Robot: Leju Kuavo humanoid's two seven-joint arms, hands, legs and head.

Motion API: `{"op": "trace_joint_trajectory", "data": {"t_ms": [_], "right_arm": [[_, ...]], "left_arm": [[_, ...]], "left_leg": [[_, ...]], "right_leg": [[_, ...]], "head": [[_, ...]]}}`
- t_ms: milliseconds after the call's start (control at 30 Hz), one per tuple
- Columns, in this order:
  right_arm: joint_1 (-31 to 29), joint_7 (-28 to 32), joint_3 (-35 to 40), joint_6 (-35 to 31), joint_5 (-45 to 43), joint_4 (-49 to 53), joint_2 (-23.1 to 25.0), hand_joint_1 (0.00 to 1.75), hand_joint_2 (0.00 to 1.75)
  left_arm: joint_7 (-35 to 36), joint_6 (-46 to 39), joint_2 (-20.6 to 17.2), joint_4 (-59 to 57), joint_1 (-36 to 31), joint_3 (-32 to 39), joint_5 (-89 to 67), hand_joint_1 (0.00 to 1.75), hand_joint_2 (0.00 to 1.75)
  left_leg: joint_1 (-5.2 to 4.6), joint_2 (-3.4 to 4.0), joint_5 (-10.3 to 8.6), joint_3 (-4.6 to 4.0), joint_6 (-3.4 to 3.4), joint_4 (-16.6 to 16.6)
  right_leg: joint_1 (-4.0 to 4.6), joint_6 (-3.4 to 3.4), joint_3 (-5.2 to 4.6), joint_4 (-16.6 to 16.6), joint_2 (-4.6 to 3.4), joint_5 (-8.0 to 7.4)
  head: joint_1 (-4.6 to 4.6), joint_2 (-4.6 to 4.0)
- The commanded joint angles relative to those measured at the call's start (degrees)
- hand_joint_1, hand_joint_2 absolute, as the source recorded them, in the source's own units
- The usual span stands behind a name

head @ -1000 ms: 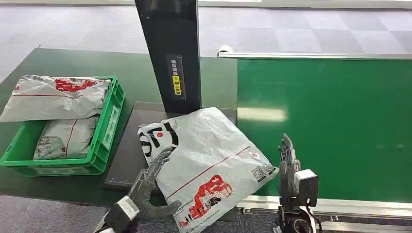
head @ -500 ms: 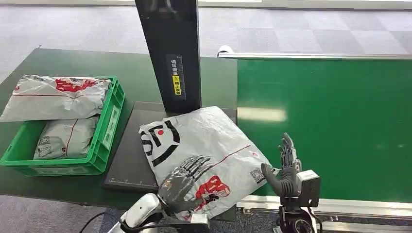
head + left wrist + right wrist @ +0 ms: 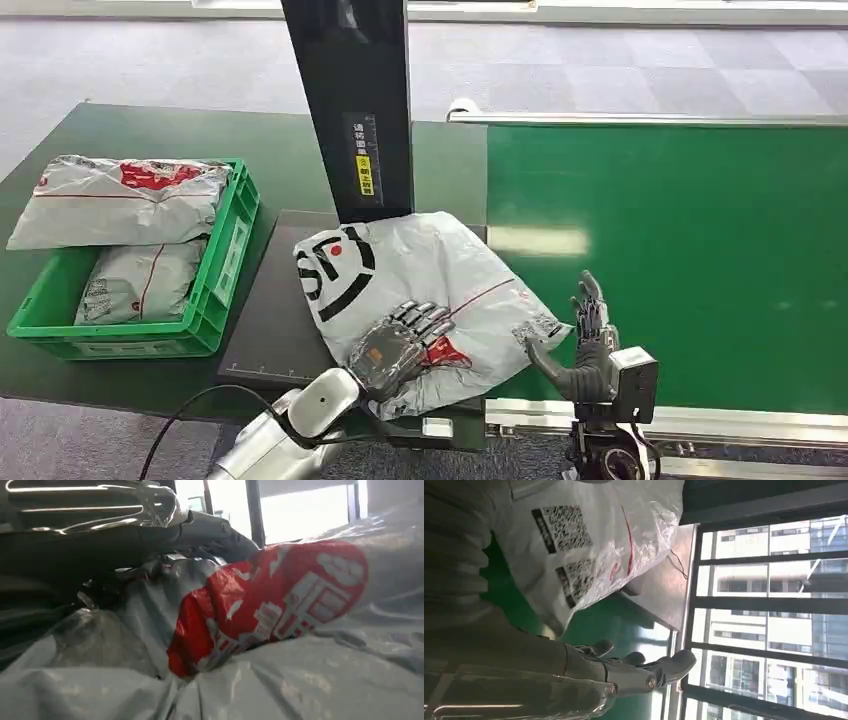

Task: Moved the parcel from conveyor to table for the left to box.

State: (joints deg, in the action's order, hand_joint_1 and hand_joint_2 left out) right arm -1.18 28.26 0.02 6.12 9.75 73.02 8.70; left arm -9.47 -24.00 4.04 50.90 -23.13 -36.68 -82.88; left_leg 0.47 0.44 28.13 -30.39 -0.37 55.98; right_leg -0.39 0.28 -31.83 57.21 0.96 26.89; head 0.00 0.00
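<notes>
Grey-white plastic, creased and printed in red and black, covers the parcel (image 3: 425, 290) that lies across a dark plate (image 3: 270, 320) on the bench (image 3: 150, 130), its right corner reaching over the edge of the green conveyor (image 3: 680, 250). The left hand (image 3: 400, 345) rests flat on the parcel's near end, at about 6 o'clock on the bag, fingers spread over the red print; the left wrist view shows that red print close up with crumpled plastic around it, and whether the fingers grip the film cannot be told. The right hand (image 3: 585, 345) stands upright on the conveyor at the parcel's 3 o'clock, fingers apart and holding nothing, its thumb stretched toward the bag's corner just beside the printed codes; in the right wrist view those codes sit close to the hand (image 3: 624, 672). A black post (image 3: 355, 110) rises at the parcel's 12 o'clock, touching or just behind its far edge. At 9 o'clock, well apart, a green crate (image 3: 215, 270) sits on the bench holding two more bags, one lying across the rim (image 3: 125, 200) and one lower inside (image 3: 145, 280).
</notes>
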Motion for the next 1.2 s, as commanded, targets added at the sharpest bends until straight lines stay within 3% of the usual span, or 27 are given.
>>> {"op": "trace_joint_trajectory", "data": {"t_ms": [33, 300, 333, 400, 600, 733, 767, 867, 967, 1033, 1133, 1167, 1200], "right_arm": [[-1.21, -0.31, -1.27, 0.15, -0.08, -1.18, 0.27, 0.00, 1.75], [-1.21, -0.31, -1.27, 0.15, -0.08, -1.18, 0.27, 0.00, 1.75], [-1.21, -0.31, -1.27, 0.15, -0.08, -1.18, 0.27, 0.00, 1.75], [-1.21, -0.43, -1.37, 0.04, -0.01, -1.27, 0.13, 0.00, 1.75], [-0.81, -0.46, -2.62, -0.45, -0.05, -0.71, 0.51, 0.00, 1.75], [-0.58, -0.50, -3.85, -0.76, -0.05, 0.71, 0.61, 0.00, 1.75], [-0.25, -0.72, -4.40, -0.85, -0.02, 1.40, 0.59, 0.00, 1.75], [0.90, -0.76, -5.25, -1.00, 0.03, 2.09, 0.42, 0.00, 1.75], [2.40, -0.30, -6.47, -1.24, -0.45, 2.88, 0.33, 0.00, 1.75], [2.92, -0.14, -6.98, -1.41, -0.70, 3.31, 0.39, 0.00, 1.75], [4.95, 0.42, -8.25, -1.84, -0.96, 4.65, 0.40, 0.00, 1.75], [5.17, 0.69, -8.36, -1.78, -0.99, 4.43, 0.35, 0.00, 1.75], [5.17, 0.84, -8.41, -1.74, -0.99, 4.07, 0.38, 0.00, 1.75]], "left_arm": [[-0.47, 1.05, -0.45, -7.97, -2.00, 0.71, 0.38, 1.52, 1.75], [-0.47, 1.05, -0.45, -7.97, -2.00, 0.71, 0.38, 1.52, 1.75], [-0.47, 1.05, -0.45, -7.97, -2.00, 0.71, 0.38, 1.75, 1.75], [-7.79, 3.99, 0.05, -5.50, -0.76, 3.73, 9.09, 1.75, 1.75], [-12.08, 12.50, -3.98, 5.72, 1.78, 3.48, 18.69, 1.75, 1.75], [-12.87, 13.78, -5.54, 8.36, 1.82, 3.03, 22.25, 1.75, 1.75], [-16.33, 14.20, -5.47, 11.58, 2.94, 5.33, 29.65, 1.75, 1.75], [-18.51, 17.89, -9.45, 24.33, 4.72, 9.56, 41.50, 1.75, 1.75], [-18.73, 17.76, -14.03, 38.12, 6.44, 18.06, 46.64, 1.75, 1.75], [-18.71, 14.99, -14.32, 41.20, 7.06, 22.07, 45.38, 1.75, 1.75], [-19.34, 12.01, -14.57, 49.77, 8.46, 33.82, 43.94, 1.75, 1.75], [-20.34, 7.57, -13.79, 51.91, 7.92, 38.02, 42.52, 1.75, 1.75], [-20.17, 9.05, -14.34, 53.40, 7.63, 39.91, 43.33, 1.75, 1.75]], "left_leg": [[-0.01, 0.04, -0.12, -0.18, 0.01, -0.05], [-0.02, 0.07, -0.07, 0.02, -0.02, -0.05], [-0.02, 0.12, -0.12, -0.09, -0.02, -0.10], [-0.01, 0.08, -0.07, 0.01, -0.03, -0.05], [-0.02, 0.13, -0.12, -0.15, -0.02, -0.10], [-0.02, 0.11, -0.07, -0.16, -0.02, -0.04], [-0.01, 0.07, -0.06, -0.15, -0.03, -0.04], [0.01, 0.15, -0.05, -0.24, -0.04, -0.02], [0.07, 0.16, -0.03, -0.48, -0.07, 0.09], [0.07, 0.22, -0.02, -0.50, -0.08, 0.07], [0.09, 0.29, 0.00, -0.53, -0.07, 0.08], [0.12, 0.37, 0.02, -0.50, -0.06, 0.07], [0.11, 0.31, 0.00, -0.50, -0.05, 0.08]], "right_leg": [[-0.01, 0.00, -0.21, -0.05, -0.13, -0.15], [-0.01, -0.01, -0.07, -0.02, -0.13, -0.10], [-0.01, -0.01, -0.20, -0.07, -0.21, -0.18], [-0.01, -0.01, -0.10, -0.02, -0.13, -0.10], [-0.02, -0.01, -0.27, -0.07, -0.24, -0.18], [-0.02, -0.01, -0.28, 0.00, -0.20, -0.11], [-0.01, -0.01, -0.25, 0.00, -0.14, -0.09], [0.01, -0.02, -0.37, 0.01, -0.24, -0.12], [0.08, -0.05, -0.61, 0.09, -0.24, -0.10], [0.08, -0.06, -0.67, 0.10, -0.32, -0.11], [0.10, -0.05, -0.71, 0.12, -0.40, -0.11], [0.12, -0.05, -0.69, 0.11, -0.42, -0.09], [0.12, -0.04, -0.67, 0.11, -0.33, -0.07]], "head": [[-0.02, 0.00], [0.00, 0.00], [0.00, 0.00], [0.00, 0.00], [0.00, 0.00], [-0.02, 0.00], [0.00, 0.00], [0.00, 0.00], [0.00, 0.00], [-0.02, 0.00], [-0.02, 0.00], [0.00, 0.00], [-0.02, 0.00]]}}
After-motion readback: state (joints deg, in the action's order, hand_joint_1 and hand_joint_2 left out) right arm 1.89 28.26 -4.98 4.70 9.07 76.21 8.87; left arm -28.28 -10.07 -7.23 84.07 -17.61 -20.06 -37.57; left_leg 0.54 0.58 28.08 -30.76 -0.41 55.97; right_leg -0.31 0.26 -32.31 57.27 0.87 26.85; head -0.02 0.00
